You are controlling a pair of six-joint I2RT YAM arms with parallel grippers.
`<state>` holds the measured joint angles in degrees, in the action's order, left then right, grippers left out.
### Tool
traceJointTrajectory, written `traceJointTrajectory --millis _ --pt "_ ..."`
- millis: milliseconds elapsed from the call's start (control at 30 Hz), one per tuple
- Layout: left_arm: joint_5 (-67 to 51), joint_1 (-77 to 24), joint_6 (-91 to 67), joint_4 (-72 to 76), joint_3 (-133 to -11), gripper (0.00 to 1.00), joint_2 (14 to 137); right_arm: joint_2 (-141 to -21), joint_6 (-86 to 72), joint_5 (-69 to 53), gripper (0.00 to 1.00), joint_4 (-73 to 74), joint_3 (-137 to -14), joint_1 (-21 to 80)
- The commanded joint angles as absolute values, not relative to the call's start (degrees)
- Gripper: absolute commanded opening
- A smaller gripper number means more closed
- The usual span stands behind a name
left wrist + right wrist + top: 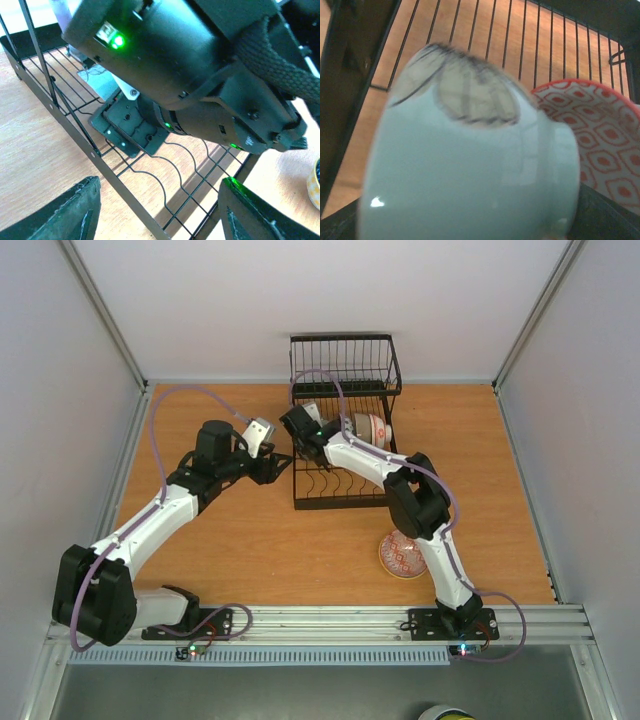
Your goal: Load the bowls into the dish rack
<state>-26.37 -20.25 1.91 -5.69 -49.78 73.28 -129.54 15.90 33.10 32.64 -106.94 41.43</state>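
The black wire dish rack (345,370) stands at the back middle of the table. A red-patterned bowl (372,427) leans on edge in its dividers. My right gripper (300,423) reaches into the rack's left part. A pale blue-green bowl (470,165) fills the right wrist view and hides the jaws, with the red-patterned bowl (600,145) just behind it. Another red-patterned bowl (402,555) sits on the table by the right arm. My left gripper (160,215) hangs open and empty over the rack's left edge (95,155), below the right arm.
White walls close in the table on the left, right and back. The right arm's black wrist (200,75) hangs close above the left gripper. A bowl's rim (315,186) shows at the right edge of the left wrist view. Purple cables loop over both arms.
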Motion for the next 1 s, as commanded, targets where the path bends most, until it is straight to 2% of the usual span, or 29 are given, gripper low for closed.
traceJointTrajectory --millis 0,267,500,633,867,967 --pt "-27.3 -20.0 2.7 -2.8 -49.2 0.65 72.0 -124.6 17.1 33.3 0.87 33.5 -103.9 42.0" --pt "-27.5 -20.0 2.8 -2.8 -49.2 0.65 72.3 -119.2 19.0 32.7 0.96 29.8 -99.4 42.9" --pt "-27.4 -20.0 3.0 -2.8 -49.3 0.65 72.6 -112.9 21.0 35.4 0.97 27.2 -95.6 44.7" --pt "-27.6 -20.0 3.0 -2.7 -49.3 0.65 72.8 -105.4 18.5 36.0 0.96 27.3 -90.4 46.0" --pt "-28.6 -20.0 3.0 -2.9 -49.5 0.65 73.4 -87.6 3.6 37.8 0.74 33.2 -72.1 46.1" --pt "-28.9 -20.0 2.8 -3.0 -49.6 0.65 73.6 -81.1 -7.3 39.4 0.55 41.2 -65.4 46.1"
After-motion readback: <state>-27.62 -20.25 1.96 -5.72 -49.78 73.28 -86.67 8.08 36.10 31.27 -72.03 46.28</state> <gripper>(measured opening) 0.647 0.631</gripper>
